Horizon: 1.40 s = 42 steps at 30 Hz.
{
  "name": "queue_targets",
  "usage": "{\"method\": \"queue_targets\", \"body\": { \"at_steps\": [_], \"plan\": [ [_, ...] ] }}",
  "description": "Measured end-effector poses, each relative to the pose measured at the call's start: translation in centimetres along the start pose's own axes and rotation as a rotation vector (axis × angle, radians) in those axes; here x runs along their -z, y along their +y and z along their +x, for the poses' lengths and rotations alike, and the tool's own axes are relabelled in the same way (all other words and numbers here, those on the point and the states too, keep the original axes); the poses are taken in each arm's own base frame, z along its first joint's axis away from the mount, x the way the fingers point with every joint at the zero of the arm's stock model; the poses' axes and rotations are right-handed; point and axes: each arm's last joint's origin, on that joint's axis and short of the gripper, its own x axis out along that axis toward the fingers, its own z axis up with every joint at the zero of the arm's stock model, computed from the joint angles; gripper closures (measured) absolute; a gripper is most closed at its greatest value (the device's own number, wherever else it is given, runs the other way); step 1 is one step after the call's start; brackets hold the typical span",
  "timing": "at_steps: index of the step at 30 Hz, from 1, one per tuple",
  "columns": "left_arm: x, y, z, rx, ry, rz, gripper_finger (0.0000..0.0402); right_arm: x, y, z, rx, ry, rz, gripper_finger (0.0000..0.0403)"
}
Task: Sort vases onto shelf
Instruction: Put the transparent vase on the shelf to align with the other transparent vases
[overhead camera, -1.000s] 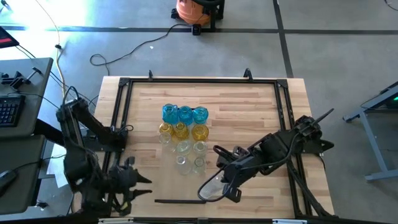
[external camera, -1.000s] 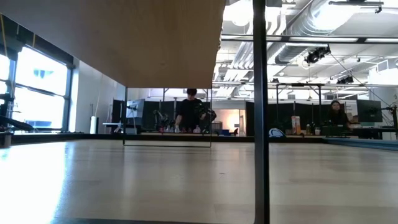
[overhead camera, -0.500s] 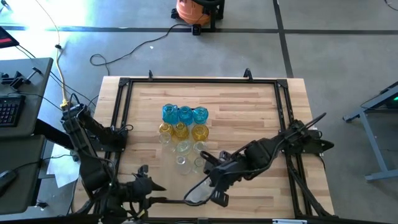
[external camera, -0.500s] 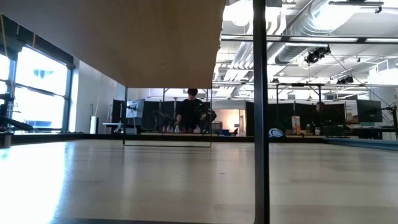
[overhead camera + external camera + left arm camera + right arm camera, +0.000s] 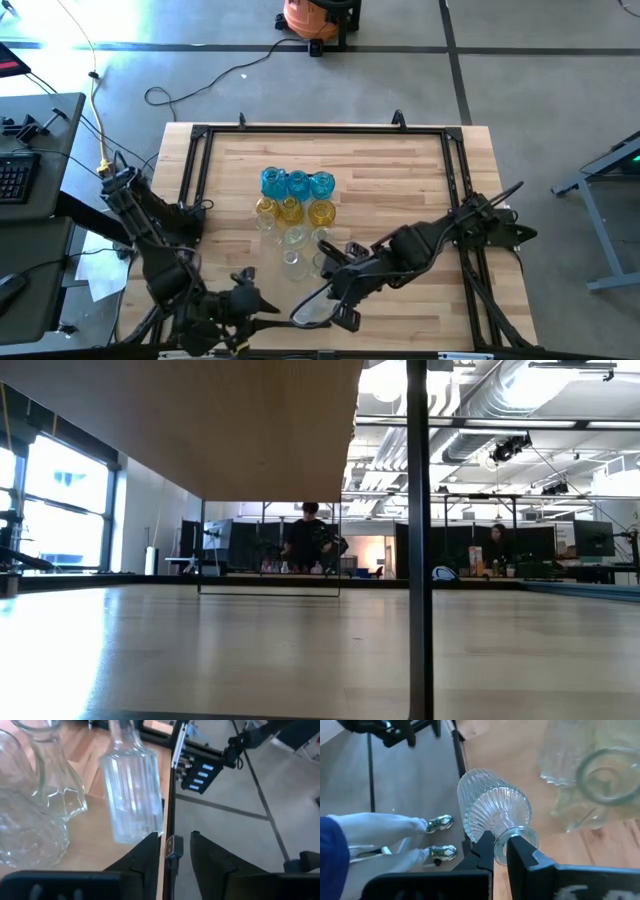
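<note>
While the right gripper (image 5: pixel 335 305) is clutching a clear vase (image 5: pixel 312 310) by the neck at lower centre, body pointing lower left, the left gripper (image 5: pixel 262 303), jaws parted, is moving in from just left, nearer than the shelf.

Right gripper (image 5: pixel 501 851): fingers clamped on neck of clear ribbed vase (image 5: pixel 492 810) | Vase body: held above table | Adjacent: other clear vases (image 5: pixel 592 782) on plank tabletop (image 5: pixel 507 745) | Floor: person's legs, sneakers (image 5: pixel 439 824)
</note>
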Motion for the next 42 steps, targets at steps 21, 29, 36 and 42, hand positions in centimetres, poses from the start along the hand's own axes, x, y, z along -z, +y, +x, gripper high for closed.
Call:
{"method": "queue_targets", "body": {
  "at_steps": [21,29,36,42],
  "plan": [
    [0.1,0.9,5.1,-0.017,0.083,0.008,0.0401,-0.5,-0.4,0.0,0.015,-0.027,0.004,0.0403],
    [-0.4,1.6,5.8,-0.038,0.084,0.003,0.0401,-0.4,-0.4,0.0,-0.002,-0.005,0.015,0.0403],
    [-0.9,2.2,6.5,-0.025,0.112,0.001,0.0401,-0.3,-0.3,0.6,0.0,0.011,0.014,0.0402],
    [-0.6,2.2,7.2,-0.024,0.117,0.001,0.0401,-0.2,-0.3,0.9,-0.002,0.023,0.012,0.0402]
  ]
}}
